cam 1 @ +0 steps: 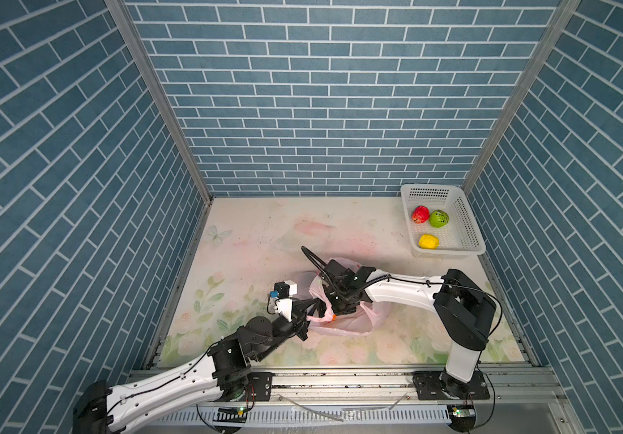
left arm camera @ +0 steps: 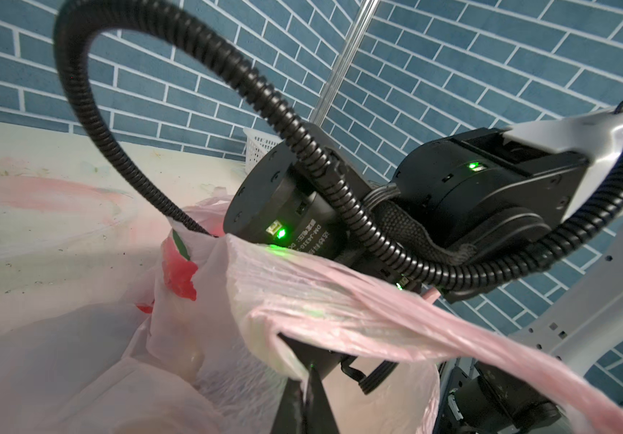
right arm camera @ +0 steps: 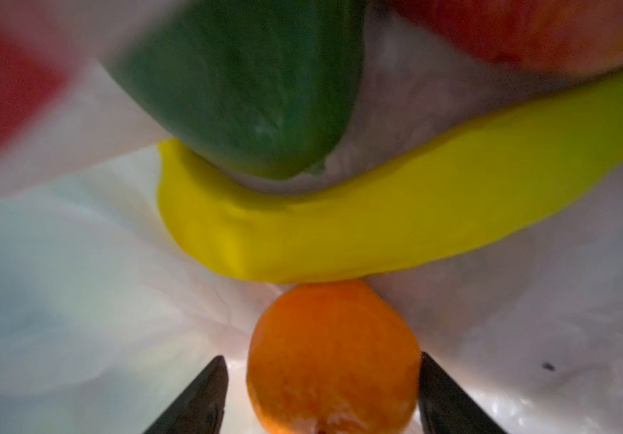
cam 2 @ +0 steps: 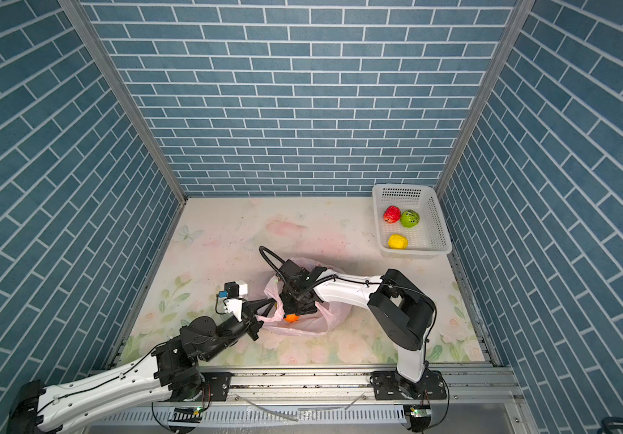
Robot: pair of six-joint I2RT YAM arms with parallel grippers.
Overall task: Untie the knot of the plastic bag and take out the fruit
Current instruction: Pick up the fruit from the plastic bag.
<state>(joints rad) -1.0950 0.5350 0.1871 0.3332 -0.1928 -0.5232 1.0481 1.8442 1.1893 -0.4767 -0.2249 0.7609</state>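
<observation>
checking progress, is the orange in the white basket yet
No, the orange lies inside the plastic bag, between the right hand's fingers, not in the basket.

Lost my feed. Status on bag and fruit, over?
Left gripper shut on the plastic bag, holding its mouth open. Right gripper inside, jaws open astride the orange. Banana touches it beyond; nothing blocking.

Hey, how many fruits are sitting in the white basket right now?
3: a red fruit and a green fruit side by side toward the back, a yellow fruit nearer the front. None looks hidden.
</observation>
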